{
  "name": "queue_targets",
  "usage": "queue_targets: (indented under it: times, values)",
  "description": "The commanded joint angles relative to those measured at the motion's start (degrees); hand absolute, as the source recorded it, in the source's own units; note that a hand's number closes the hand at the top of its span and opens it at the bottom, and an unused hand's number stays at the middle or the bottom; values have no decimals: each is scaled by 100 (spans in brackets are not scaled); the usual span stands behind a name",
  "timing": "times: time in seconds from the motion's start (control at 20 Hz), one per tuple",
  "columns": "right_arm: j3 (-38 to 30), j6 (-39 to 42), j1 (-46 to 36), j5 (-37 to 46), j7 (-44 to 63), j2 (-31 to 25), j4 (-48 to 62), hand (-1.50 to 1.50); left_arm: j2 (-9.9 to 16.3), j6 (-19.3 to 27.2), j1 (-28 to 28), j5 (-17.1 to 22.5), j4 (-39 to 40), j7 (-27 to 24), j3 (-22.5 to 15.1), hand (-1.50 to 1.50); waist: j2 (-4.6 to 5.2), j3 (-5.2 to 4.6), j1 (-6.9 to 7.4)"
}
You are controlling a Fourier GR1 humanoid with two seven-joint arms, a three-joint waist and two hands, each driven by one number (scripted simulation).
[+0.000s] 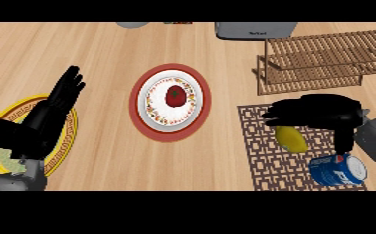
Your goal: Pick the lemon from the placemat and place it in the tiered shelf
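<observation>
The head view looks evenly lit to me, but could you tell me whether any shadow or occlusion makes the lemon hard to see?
Head view: lighting is even, with no glare on the counter; the right hand arches over the lemon, hiding its upper end; the placemat under the hand looks darker; the lemon's lower part stays clearly visible.

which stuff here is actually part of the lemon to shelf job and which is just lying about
Part of the job:
lemon
placemat
tiered shelf
right hand, over the lemon

Just lying about:
blue can on the placemat
plate with a red fruit
yellow-rimmed plate
grey appliance
left hand, resting open at the left
</observation>
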Motion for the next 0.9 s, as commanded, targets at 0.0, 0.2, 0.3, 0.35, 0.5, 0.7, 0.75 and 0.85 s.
queue_targets:
  times: [0.0,0.2,0.3,0.35,0.5,0.7,0.75,0.85]
  values:
    - [-103,-311,134,617,-392,360,525,-150,-96,-82,-37,-13,-102,225,79,0,24,38,-9]
    - [-193,-135,55,1014,21,521,442,-150,-268,61,-185,-217,-255,450,33,0,20,37,-28]
    - [-286,-150,-290,1168,-395,579,1141,-150,-328,-126,-328,-317,371,27,34,0,38,36,-8]
    - [-342,65,-63,1176,-105,630,715,-150,-251,-126,-98,-271,25,156,187,0,19,35,-23]
    - [-566,60,-386,1311,-498,696,1264,-150,-307,-191,119,-276,-145,99,222,0,23,36,12]
    - [-472,-13,73,1604,-312,660,836,-150,-386,-252,80,-411,-37,52,228,0,13,35,-34]
    - [-473,39,-111,1633,-502,702,1139,-150,-343,-309,184,-303,-201,119,297,0,18,36,-2]
    - [-409,-273,-263,1841,-518,1126,1764,-150,-275,-469,154,-229,-81,55,395,0,32,38,35]
